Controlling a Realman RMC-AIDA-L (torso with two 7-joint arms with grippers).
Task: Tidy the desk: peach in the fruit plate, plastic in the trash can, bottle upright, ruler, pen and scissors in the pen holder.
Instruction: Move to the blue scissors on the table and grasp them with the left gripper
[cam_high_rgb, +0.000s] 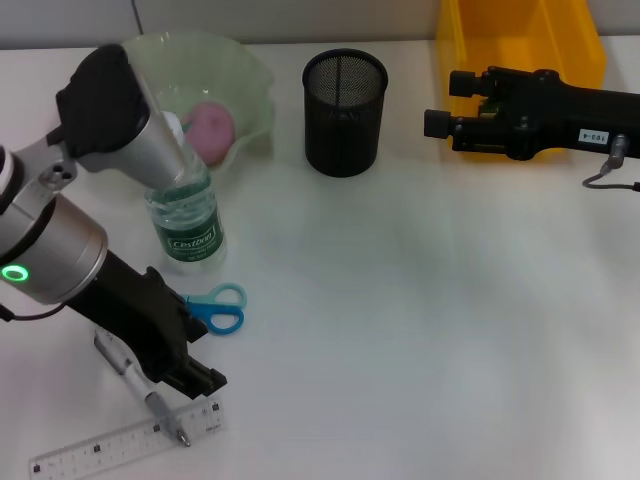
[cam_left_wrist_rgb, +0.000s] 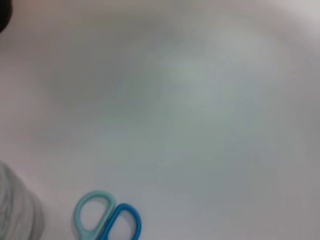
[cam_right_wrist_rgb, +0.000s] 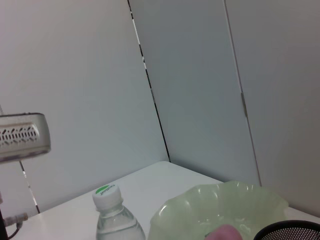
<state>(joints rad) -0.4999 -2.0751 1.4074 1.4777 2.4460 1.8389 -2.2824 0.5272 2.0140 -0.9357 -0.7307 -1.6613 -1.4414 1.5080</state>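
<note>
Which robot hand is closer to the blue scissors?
The left. The left gripper sits low on the desk right beside the scissors. The right gripper is far across the desk, by the yellow bin.

White desk (cam_high_rgb: 420, 300), pale wall panels (cam_right_wrist_rgb: 190, 75) behind

an office-like test room is showing here

a plain white table (cam_high_rgb: 420, 300) is carrying desk things: a black mesh pen holder (cam_high_rgb: 344, 112), blue scissors (cam_high_rgb: 215, 307), a clear ruler (cam_high_rgb: 125, 445) and a pen (cam_high_rgb: 140, 385); bare pale panel walls (cam_right_wrist_rgb: 190, 80) are standing behind it, and a yellow bin (cam_high_rgb: 520, 35) is sitting at the table's far edge.
</note>
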